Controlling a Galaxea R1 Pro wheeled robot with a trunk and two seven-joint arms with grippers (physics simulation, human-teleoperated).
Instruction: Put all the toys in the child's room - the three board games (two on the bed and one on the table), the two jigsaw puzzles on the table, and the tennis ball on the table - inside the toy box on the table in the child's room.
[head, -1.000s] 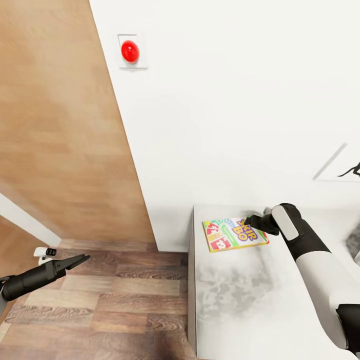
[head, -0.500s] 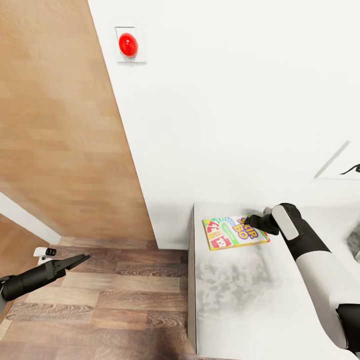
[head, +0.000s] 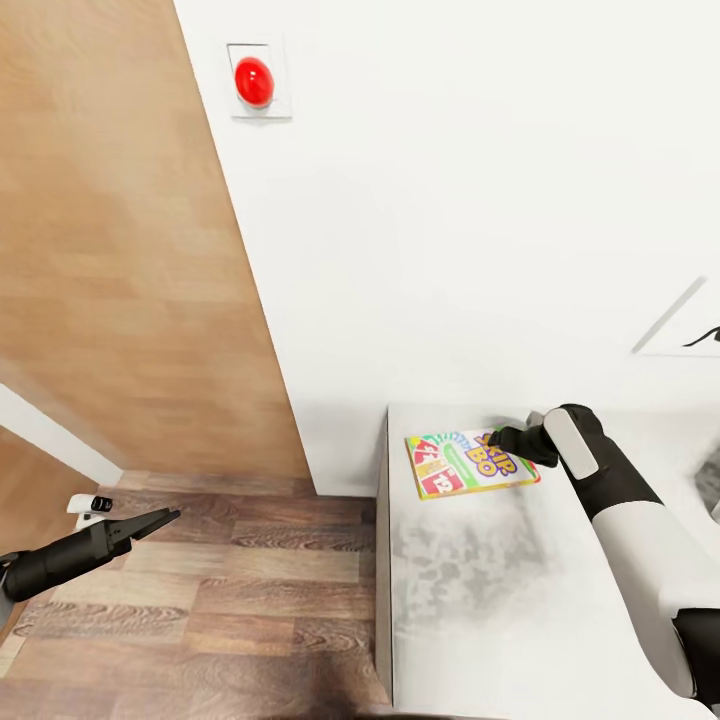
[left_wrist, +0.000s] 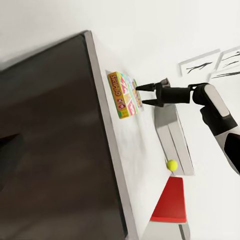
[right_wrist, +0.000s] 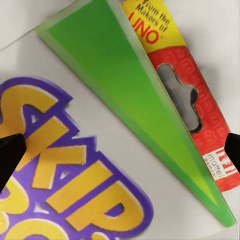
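Observation:
A board game (head: 470, 463) with big purple and yellow lettering lies flat near the corner of the pale table (head: 480, 610), close to the wall. My right gripper (head: 497, 438) hovers open over its lettered face, and in the right wrist view the gripper (right_wrist: 120, 152) has its fingertips (right_wrist: 10, 155) spread wide over the board game (right_wrist: 115, 115). In the left wrist view the same board game (left_wrist: 125, 94) lies beside the light-grey toy box (left_wrist: 174, 137), with the tennis ball (left_wrist: 172, 164) at the box's end. My left gripper (head: 160, 519) hangs open over the wood floor.
A white wall with a red button (head: 254, 81) rises behind the table. A wooden door panel (head: 120, 260) stands at the left. A black silhouette picture (head: 700, 335) hangs on the right. A red object (left_wrist: 170, 205) sits past the ball. Wood-plank floor (head: 250, 600) lies left of the table.
The whole head view has drifted a little, so the red button sits higher in it. The arms and the board game keep their places relative to each other.

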